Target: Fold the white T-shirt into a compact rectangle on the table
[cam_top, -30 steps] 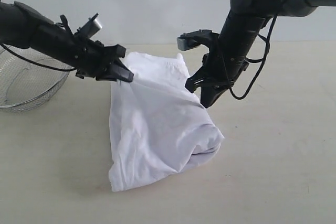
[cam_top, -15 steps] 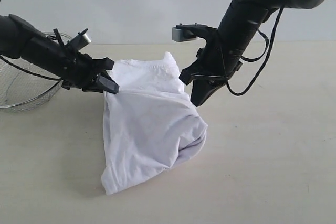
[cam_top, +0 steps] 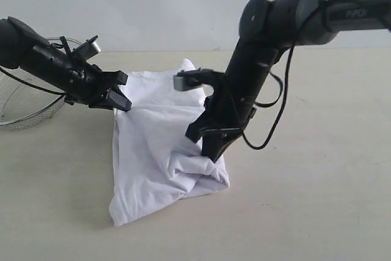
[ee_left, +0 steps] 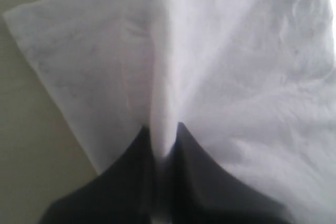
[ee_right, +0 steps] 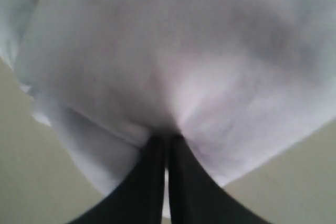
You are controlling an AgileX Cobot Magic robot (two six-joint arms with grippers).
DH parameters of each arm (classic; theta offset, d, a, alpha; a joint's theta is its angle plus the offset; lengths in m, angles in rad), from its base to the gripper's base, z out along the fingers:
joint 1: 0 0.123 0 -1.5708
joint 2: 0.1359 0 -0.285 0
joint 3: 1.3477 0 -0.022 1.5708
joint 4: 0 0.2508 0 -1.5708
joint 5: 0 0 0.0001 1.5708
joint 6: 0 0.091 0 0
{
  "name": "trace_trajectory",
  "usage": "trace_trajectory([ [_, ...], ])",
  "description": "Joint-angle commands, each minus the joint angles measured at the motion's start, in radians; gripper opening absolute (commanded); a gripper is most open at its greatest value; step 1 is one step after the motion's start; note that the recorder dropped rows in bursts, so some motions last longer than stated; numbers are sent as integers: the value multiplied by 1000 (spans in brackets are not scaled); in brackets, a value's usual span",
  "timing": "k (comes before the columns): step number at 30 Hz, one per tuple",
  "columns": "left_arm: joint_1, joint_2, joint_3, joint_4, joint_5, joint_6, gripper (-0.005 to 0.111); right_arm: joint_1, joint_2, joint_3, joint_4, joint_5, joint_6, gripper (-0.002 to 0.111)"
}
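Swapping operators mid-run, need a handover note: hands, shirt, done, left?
Left hand: shut on a pinch of the white T-shirt, raised above the table.
Right hand: shut on the shirt's other side, lower, near the table, cloth bunched beneath it.
Shirt: hangs between both hands, bottom edge on the table; wire basket stands apart on the left.
Done: both grips made.
Left: lay the cloth flat, release, finish the folds; no rectangle yet.
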Motion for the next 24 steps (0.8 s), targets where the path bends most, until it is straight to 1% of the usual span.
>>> trace_trajectory([
  [1, 4, -3, 2, 10, -1, -6, 4, 61, 23, 14, -28, -35, 31, 0],
  [4, 11, -6, -6, 4, 55, 13, 4, 77, 42, 14, -222, -58, 177, 0],
  [6, 13, -17, -18, 4, 91, 33, 4, 68, 56, 14, -306, -68, 231, 0],
  [13, 22, -117, -31, 26, 95, 47, 4, 28, 71, 14, -305, -58, 229, 0],
  [18, 36, -193, -31, 116, 93, 32, 4, 26, 71, 14, -307, -68, 211, 0],
  [21, 36, -208, -31, 152, 18, 32, 4, 26, 71, 14, -305, -70, 204, 0],
  [24, 36, -196, -31, 152, 33, 24, 4, 26, 71, 14, -305, -68, 202, 0],
])
